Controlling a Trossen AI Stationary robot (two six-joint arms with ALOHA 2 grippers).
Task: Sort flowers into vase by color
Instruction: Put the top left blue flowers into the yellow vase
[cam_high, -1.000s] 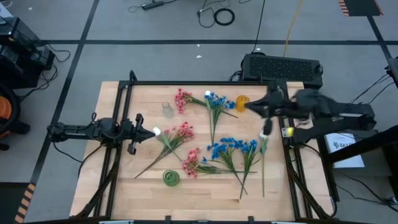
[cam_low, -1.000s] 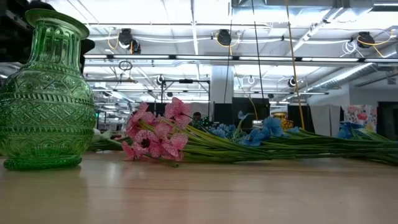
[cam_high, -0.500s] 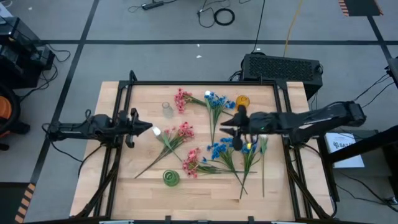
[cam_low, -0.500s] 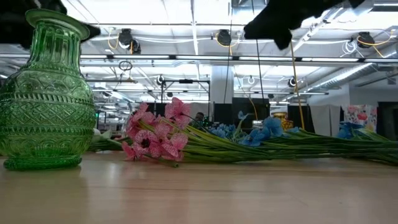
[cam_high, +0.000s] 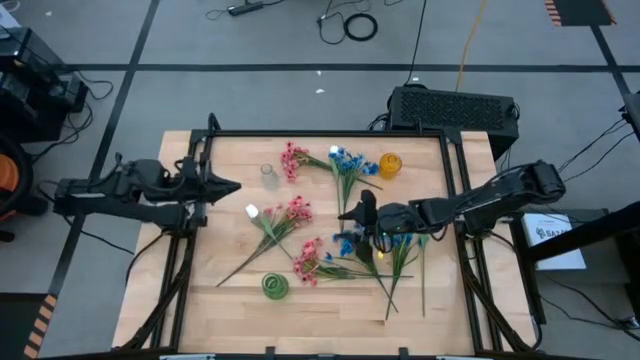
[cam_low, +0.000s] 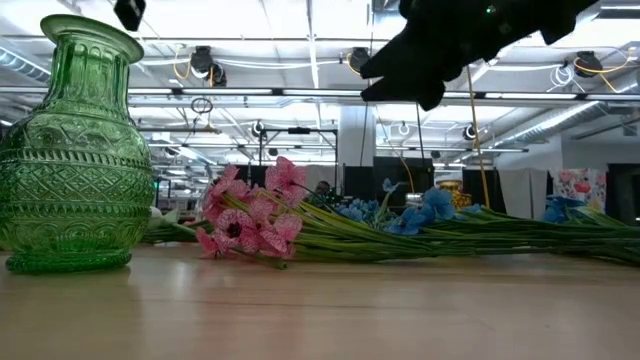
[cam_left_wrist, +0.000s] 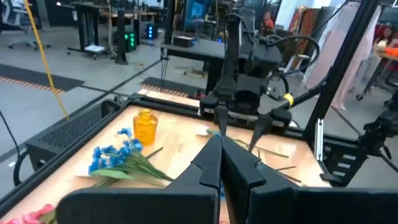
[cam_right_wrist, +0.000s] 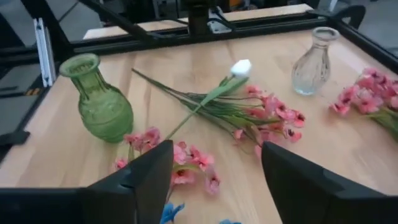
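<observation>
Flowers lie scattered on the wooden table (cam_high: 200, 300): pink sprigs (cam_high: 293, 158) and blue ones (cam_high: 347, 162) at the far side, a pink and white sprig (cam_high: 285, 215) in the middle, more pink (cam_high: 310, 258) and blue blossoms (cam_high: 375, 240) nearer. The green vase (cam_high: 275, 286) stands near the front edge, a clear vase (cam_high: 268, 176) and an amber vase (cam_high: 390, 165) farther back. My right gripper (cam_high: 350, 213) hangs open above the middle blue sprigs, touching nothing. My left gripper (cam_high: 232, 187) is shut and empty at the table's left side.
The right wrist view shows the green vase (cam_right_wrist: 99, 106), the clear vase (cam_right_wrist: 314, 53), a white blossom (cam_right_wrist: 240, 67) and pink sprigs (cam_right_wrist: 267, 112) ahead of the open fingers. Black frame rails (cam_high: 330, 133) border the table. A dark box (cam_high: 455, 108) sits behind the far edge.
My right gripper has swung from the table's far right toward the left and the near side, coming over the middle blue flowers, and has opened. My left gripper has drawn back toward the table's left and far edges. The flowers lie as before.
</observation>
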